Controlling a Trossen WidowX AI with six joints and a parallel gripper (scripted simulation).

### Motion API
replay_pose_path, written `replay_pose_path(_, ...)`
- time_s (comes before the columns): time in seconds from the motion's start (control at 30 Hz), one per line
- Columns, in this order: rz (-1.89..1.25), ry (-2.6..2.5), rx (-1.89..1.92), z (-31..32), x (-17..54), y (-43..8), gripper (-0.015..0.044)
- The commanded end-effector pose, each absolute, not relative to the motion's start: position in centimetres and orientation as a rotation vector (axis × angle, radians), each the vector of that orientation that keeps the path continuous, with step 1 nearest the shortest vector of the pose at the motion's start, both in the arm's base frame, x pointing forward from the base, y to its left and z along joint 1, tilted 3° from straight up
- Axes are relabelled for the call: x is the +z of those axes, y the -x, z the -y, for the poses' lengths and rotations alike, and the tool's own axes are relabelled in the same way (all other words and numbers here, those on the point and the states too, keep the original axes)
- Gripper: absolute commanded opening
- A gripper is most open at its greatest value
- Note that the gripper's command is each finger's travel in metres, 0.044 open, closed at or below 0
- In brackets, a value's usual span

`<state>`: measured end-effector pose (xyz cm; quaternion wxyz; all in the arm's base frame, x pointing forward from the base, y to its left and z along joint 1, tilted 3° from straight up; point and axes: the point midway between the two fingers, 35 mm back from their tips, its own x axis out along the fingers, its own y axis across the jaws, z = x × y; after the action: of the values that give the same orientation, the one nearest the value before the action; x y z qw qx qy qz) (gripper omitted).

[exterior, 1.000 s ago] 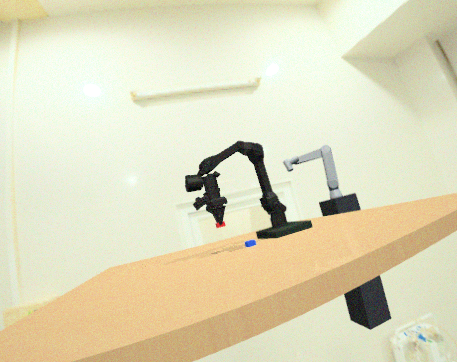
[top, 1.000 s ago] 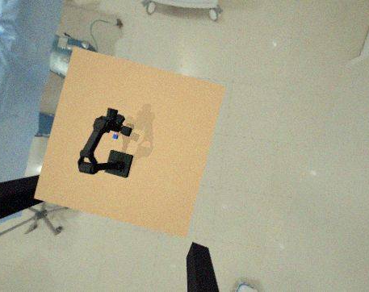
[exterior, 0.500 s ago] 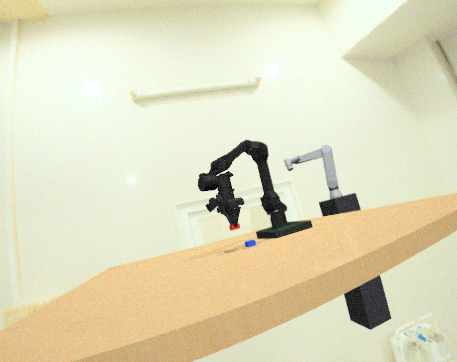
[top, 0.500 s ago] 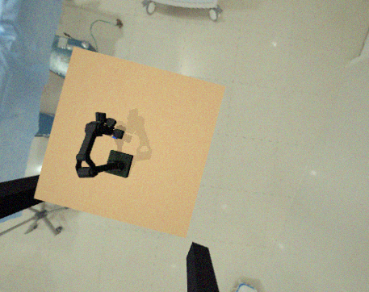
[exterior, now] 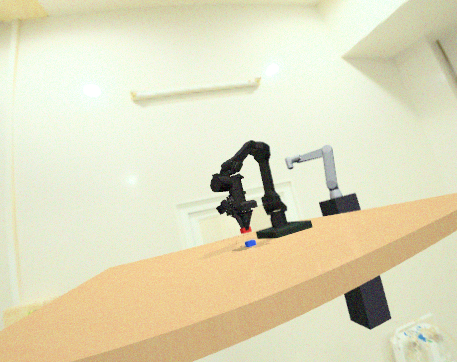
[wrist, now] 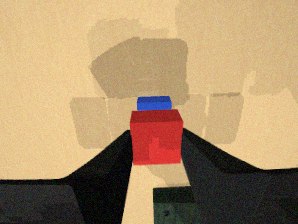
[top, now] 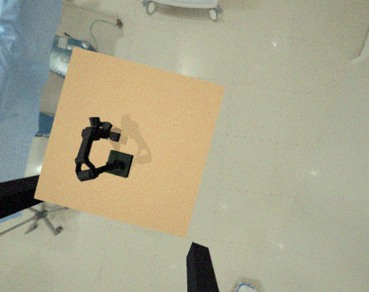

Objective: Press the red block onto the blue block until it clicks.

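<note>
Inspected left to right in the exterior view: my jaws (exterior: 245, 229) clamped on the red block (exterior: 245, 230) (wrist: 156, 140), held above the tabletop (top: 171, 141) (exterior: 212, 295) (wrist: 40, 50); the blue block (exterior: 250, 243) (wrist: 154, 103) rests on it, apart from the red; then my base plate (top: 127, 168) (exterior: 300, 227) (wrist: 167, 195)

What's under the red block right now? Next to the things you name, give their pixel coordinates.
The exterior view shows a gap beneath the red block (exterior: 245, 230) (wrist: 156, 140), with the blue block (exterior: 250, 243) (wrist: 154, 103) lower down. From the wrist, the red block may cover part of it.

Pincer (exterior: 245, 229) grips red block (exterior: 245, 230) above blue block (exterior: 250, 243)
</note>
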<state>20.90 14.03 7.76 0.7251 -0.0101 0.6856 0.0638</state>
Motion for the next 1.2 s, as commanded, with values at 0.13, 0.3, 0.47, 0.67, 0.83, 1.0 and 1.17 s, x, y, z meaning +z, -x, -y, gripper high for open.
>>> replay_pose_path(0.13, -1.525, 0.029, 0.13, -14.0, 6.2, -20.6, 0.0)
replay_pose_path(0.3, -1.525, 0.029, 0.13, -14.1, 5.5, -20.5, 0.0)
replay_pose_path(0.47, -1.525, 0.029, 0.13, -14.1, 4.8, -20.5, 0.0)
replay_pose_path(0.67, -1.525, 0.029, 0.13, -14.1, 4.7, -20.5, 0.0)
replay_pose_path(0.83, -1.525, 0.029, 0.13, -14.1, 4.6, -20.5, 0.0)
replay_pose_path(1.0, -1.525, 0.029, 0.13, -14.2, 4.4, -20.5, 0.0)
replay_pose_path(1.17, -1.525, 0.029, 0.13, -14.2, 4.4, -20.5, 0.0)
